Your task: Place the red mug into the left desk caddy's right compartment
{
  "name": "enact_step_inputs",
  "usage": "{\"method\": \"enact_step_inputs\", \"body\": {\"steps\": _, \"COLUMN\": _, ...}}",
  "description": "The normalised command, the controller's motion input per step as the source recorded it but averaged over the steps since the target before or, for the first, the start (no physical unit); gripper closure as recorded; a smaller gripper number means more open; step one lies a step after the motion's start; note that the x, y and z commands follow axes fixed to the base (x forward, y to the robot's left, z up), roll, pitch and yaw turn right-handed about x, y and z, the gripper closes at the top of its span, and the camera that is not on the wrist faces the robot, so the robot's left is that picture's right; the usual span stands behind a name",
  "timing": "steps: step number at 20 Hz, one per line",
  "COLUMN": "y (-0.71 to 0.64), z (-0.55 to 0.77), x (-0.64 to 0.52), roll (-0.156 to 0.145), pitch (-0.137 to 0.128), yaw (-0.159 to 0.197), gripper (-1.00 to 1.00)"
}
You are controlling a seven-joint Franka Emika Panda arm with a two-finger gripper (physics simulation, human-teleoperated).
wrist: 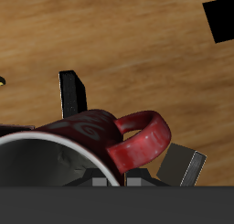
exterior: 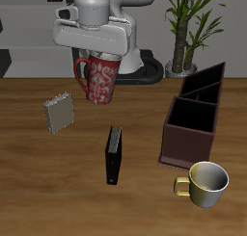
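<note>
Behind wooden table (exterior: 29,172), potted plant (exterior: 188,23)

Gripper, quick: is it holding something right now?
Gripper: closed on the red mug, held up above the table.

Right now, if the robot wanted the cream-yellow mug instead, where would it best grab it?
Probably by the rim, coming straight down from above: the cream-yellow mug stands upright with its mouth open, so one finger can go inside the wall. The gripper currently holds the red mug.
</note>
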Motion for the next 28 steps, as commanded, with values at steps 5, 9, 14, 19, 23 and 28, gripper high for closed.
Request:
{"method": "enact_step_inputs", "body": {"steps": 5, "y": 0.63, "z": 0.12, "x": -0.31, "roll": -0.002, "pitch": -0.018, "yaw": 0.072, "gripper": 1.00}}
{"method": "enact_step_inputs", "body": {"steps": 9, "y": 0.59, "z": -0.06, "x": -0.11, "roll": 0.045, "pitch": 0.018, "yaw": 0.089, "gripper": 1.00}}
{"method": "enact_step_inputs", "body": {"steps": 14, "y": 0.50, "z": 0.05, "x": -0.15, "roll": 0.034, "pitch": -0.036, "yaw": 0.070, "gripper": 1.00}}
{"method": "enact_step_inputs", "body": {"steps": 19, "y": 0.29, "z": 0.12, "x": -0.08, "roll": 0.042, "pitch": -0.033, "yaw": 0.030, "gripper": 1.00}}
{"method": "enact_step_inputs", "body": {"steps": 23, "y": 0.38, "z": 0.17, "x": 0.02, "roll": 0.048, "pitch": -0.027, "yaw": 0.017, "gripper": 1.00}}
{"method": "enact_step_inputs", "body": {"steps": 28, "y": 0.17, "z": 0.04, "x": 0.16, "roll": 0.016, "pitch": 0.011, "yaw": -0.006, "gripper": 1.00}}
